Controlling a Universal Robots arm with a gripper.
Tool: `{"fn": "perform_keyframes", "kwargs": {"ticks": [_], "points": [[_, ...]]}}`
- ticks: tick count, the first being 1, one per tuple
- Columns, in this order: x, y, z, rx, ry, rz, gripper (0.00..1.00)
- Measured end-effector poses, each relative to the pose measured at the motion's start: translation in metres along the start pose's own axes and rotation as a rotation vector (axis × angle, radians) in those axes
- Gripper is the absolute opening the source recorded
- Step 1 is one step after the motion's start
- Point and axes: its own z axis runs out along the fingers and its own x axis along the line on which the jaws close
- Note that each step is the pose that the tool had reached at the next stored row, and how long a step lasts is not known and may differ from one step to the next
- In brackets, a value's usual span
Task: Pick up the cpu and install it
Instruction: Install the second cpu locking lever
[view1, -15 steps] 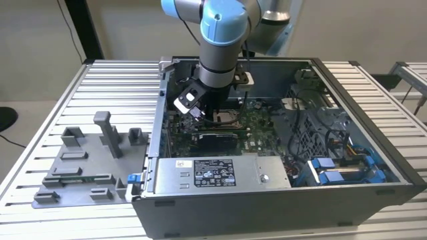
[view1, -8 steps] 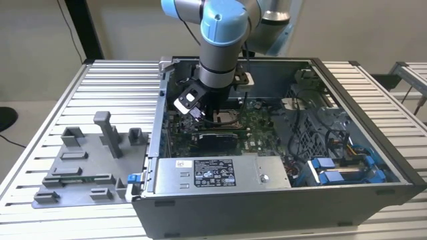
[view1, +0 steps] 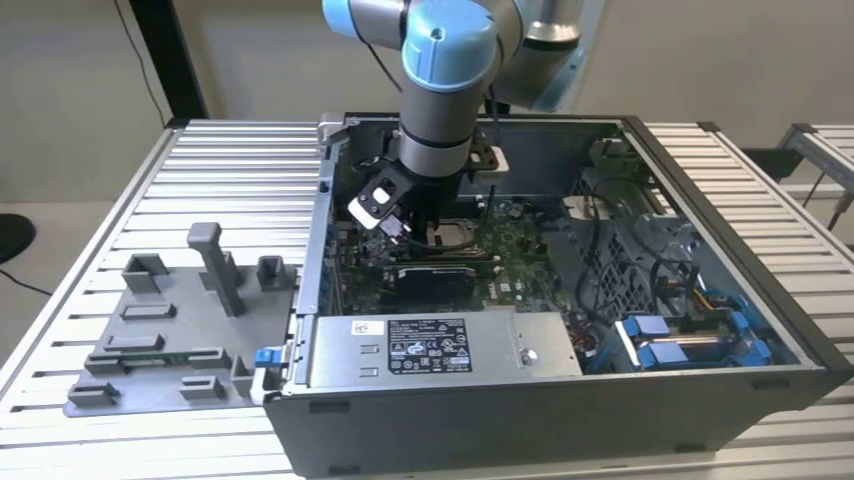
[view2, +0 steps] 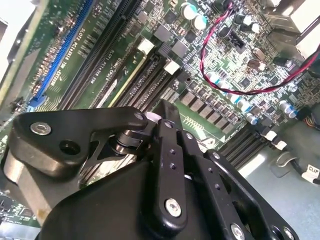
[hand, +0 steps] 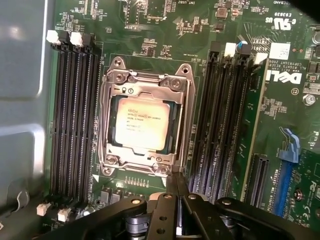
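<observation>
1. Your gripper (hand: 176, 200) is hanging inside the case (view1: 747, 395), just over the board (hand: 165, 35); in both wrist views its black fingers (view2: 170, 165) are lying pressed together, closed on nothing that shows.
2. In the first wrist view the finger tips are sitting just beside the socket (hand: 107, 125), at its edge, apart from the chip.
3. The cpu (hand: 141, 122) is lying flat inside the socket, silvery top up, with the metal frame running all around it.
4. Black memory slots (hand: 72, 110) are flanking the socket on both sides, their white clips (hand: 64, 37) showing at the ends.
5. In the second wrist view a red-and-black wire (view2: 250, 90) is looping over the board past the fingers, and a blue slot (view2: 62, 55) is running along the board's far part.
6. In the exterior view the arm (view1: 447, 90) is reaching down into the open case from above, its wrist standing over the socket area.
7. A grey power supply (view1: 441, 345) is sitting along the case's near wall, and blue parts (view1: 667, 345) are lying toward the exterior view's right.
8. The case is resting on the slatted table (view1: 227, 170); a grey fixture (view1: 174, 320) with upright blocks is sitting on the table at the exterior view's left, well apart from your gripper.
</observation>
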Motion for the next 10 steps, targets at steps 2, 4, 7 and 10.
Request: {"fn": "perform_keyframes", "kwargs": {"ticks": [2, 4, 7, 10], "points": [[-0.0001, 0.0003, -0.0006, 0.0081, -0.0004, 0.001, 0.00], [0.0003, 0.0000, -0.0032, 0.0154, 0.0008, 0.002, 0.00], [0.0017, -0.0002, -0.0126, 0.0211, 0.0013, 0.003, 0.00], [0.0037, -0.0008, -0.0262, 0.0212, 0.0014, 0.003, 0.00]]}}
